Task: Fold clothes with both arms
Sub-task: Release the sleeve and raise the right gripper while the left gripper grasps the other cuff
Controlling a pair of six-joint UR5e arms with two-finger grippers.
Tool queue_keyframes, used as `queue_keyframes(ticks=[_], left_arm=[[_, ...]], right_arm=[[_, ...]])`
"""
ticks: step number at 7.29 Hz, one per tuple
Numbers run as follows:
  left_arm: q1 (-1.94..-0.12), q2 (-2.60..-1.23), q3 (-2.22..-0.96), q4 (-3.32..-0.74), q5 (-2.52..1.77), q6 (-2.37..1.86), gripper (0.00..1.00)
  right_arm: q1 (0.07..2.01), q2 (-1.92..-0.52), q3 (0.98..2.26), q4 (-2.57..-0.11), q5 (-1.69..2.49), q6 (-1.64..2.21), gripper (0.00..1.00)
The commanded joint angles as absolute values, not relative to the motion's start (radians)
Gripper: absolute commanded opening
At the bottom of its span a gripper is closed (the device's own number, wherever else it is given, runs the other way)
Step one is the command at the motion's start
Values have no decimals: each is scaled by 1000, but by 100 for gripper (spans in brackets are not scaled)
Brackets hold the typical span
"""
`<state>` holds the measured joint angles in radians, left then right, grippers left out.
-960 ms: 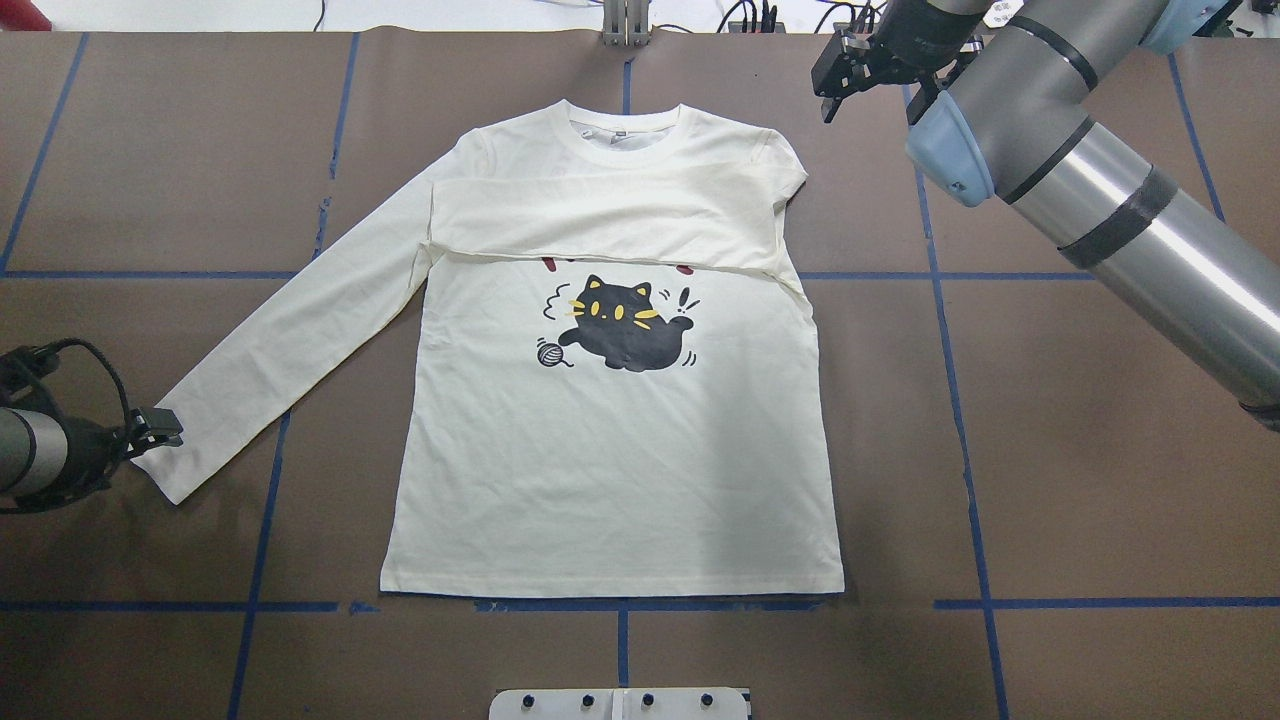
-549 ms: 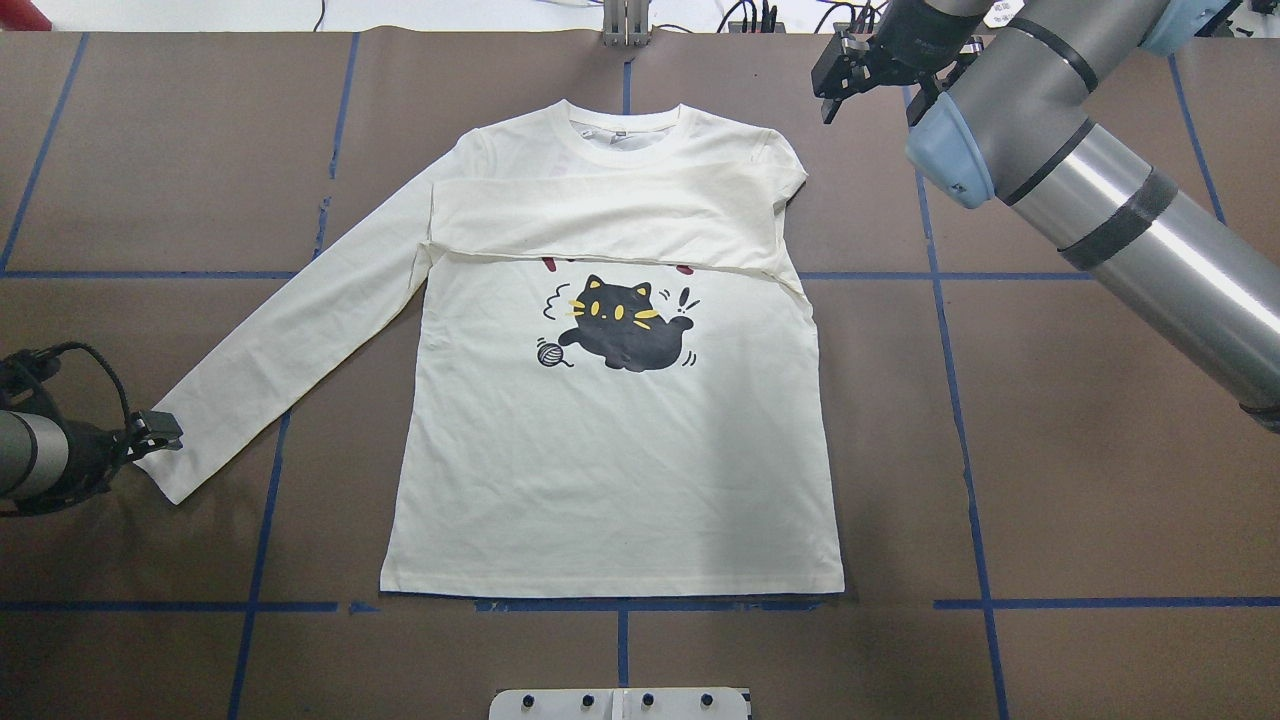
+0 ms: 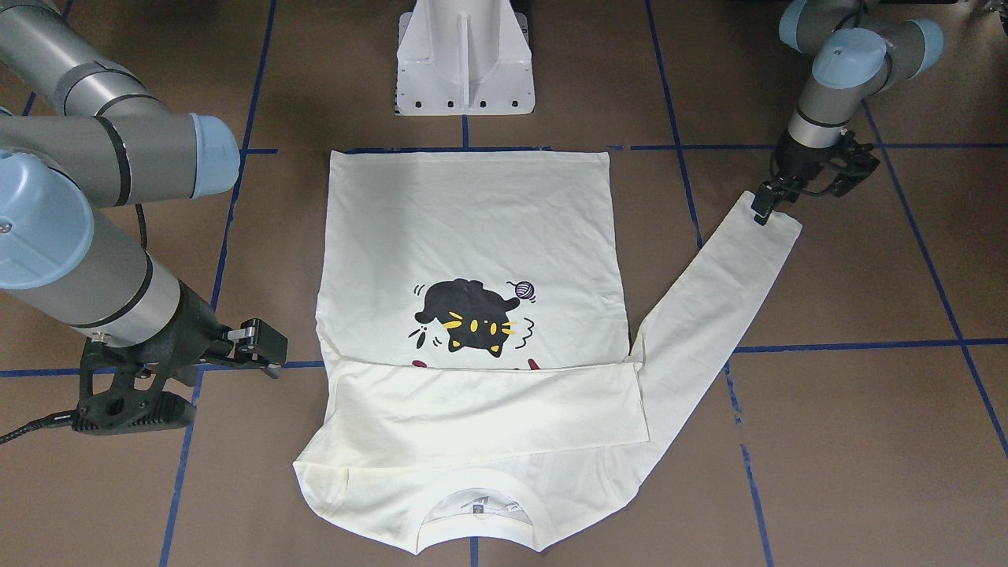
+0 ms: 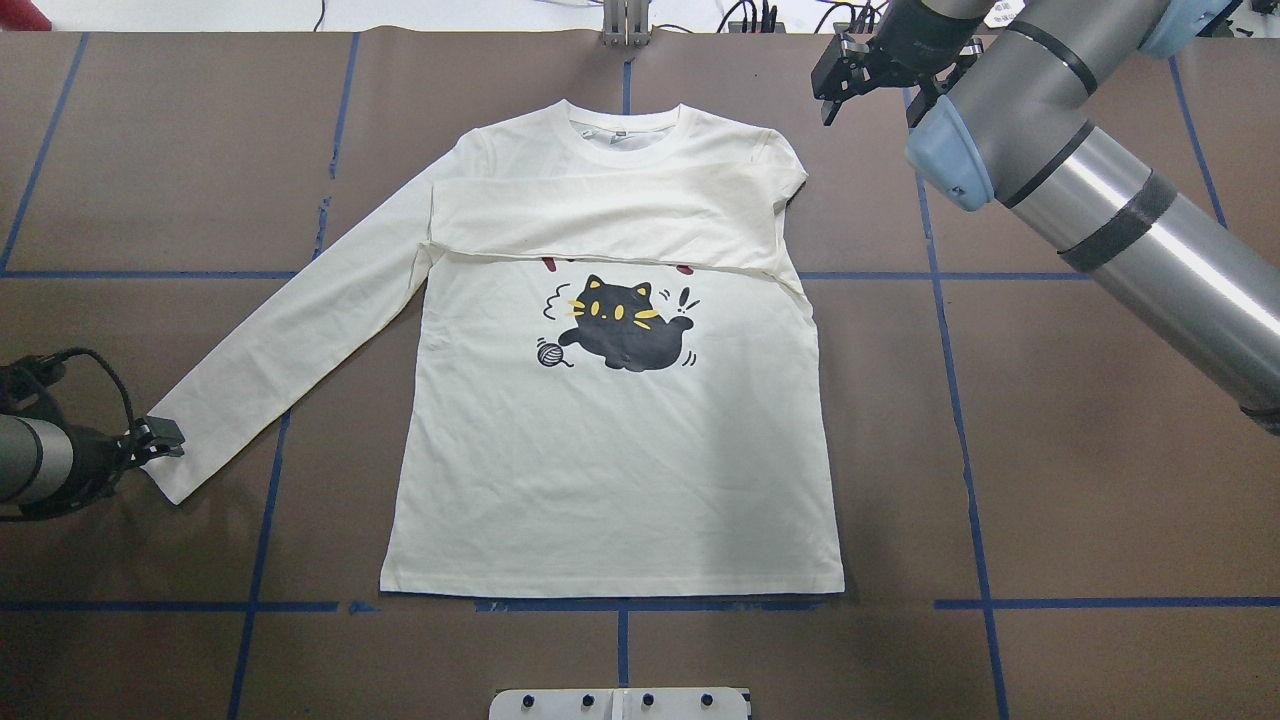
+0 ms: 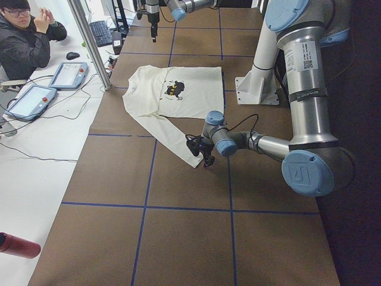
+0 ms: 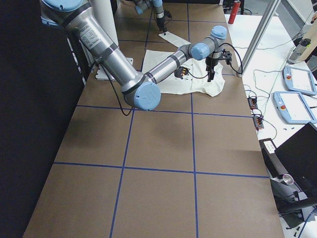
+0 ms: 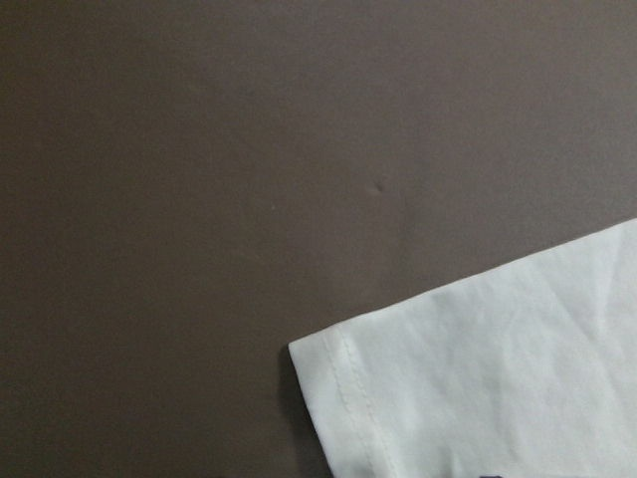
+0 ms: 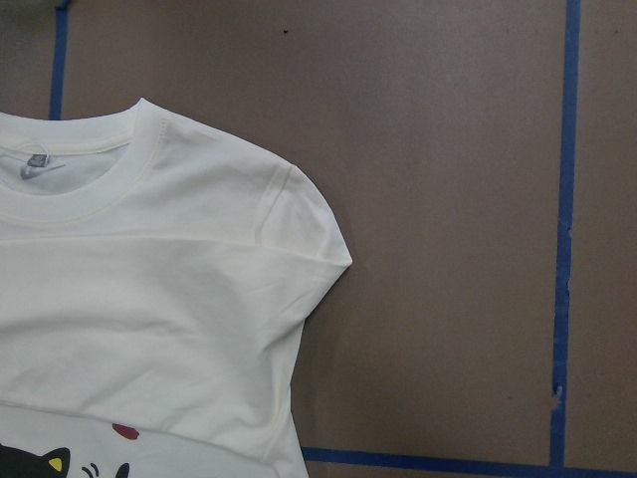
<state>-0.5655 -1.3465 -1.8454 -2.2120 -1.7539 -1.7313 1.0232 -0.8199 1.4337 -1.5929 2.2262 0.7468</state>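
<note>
Shirt flat on counter, one sleeve folded, second sleeve laid out for its fold.
T-shirt (image 4: 610,470) lies print-up at mid-counter (image 4: 1050,450); one sleeve (image 4: 600,220) crosses the chest, the other sleeve (image 4: 290,340) extends outward. Left fingers (image 3: 758,211) sit at its cuff (image 4: 178,468), probably to take that edge; apart or clamped cannot be told. Right fingers (image 3: 264,337) hover beside the opposite shoulder, off the cloth, likely parked clear; spacing cannot be told.

The grey metal left arm (image 3: 819,118) and the matching right arm (image 4: 1150,230) are tubes with light-blue joint caps. A dark band rings the right one. A white coded label (image 5: 308,65) marks the left one. A thin black cable (image 4: 85,350) loops by the black two-finger left hand (image 4: 165,437). The white pedestal base (image 3: 465,55) is bolted down.
</note>
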Motion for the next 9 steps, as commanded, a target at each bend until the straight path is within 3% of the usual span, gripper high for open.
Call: queue_keyframes(ticks=[1, 2, 4, 9], left_arm=[[-558, -1353, -1844, -2212, -1753, -1781, 41], [-554, -1353, -1844, -2212, -1753, -1782, 22], [-554, -1355, -1853, -2212, -1753, -1779, 0], [-554, -1356, -1885, -2203, -1758, -1776, 0]], right_arm=[[1025, -821, 1436, -1592, 2227, 746, 100], [1025, -819, 1436, -1592, 2230, 746, 100], [1026, -819, 1436, -1592, 2233, 746, 100], [1028, -828, 1433, -1591, 2235, 738, 100]])
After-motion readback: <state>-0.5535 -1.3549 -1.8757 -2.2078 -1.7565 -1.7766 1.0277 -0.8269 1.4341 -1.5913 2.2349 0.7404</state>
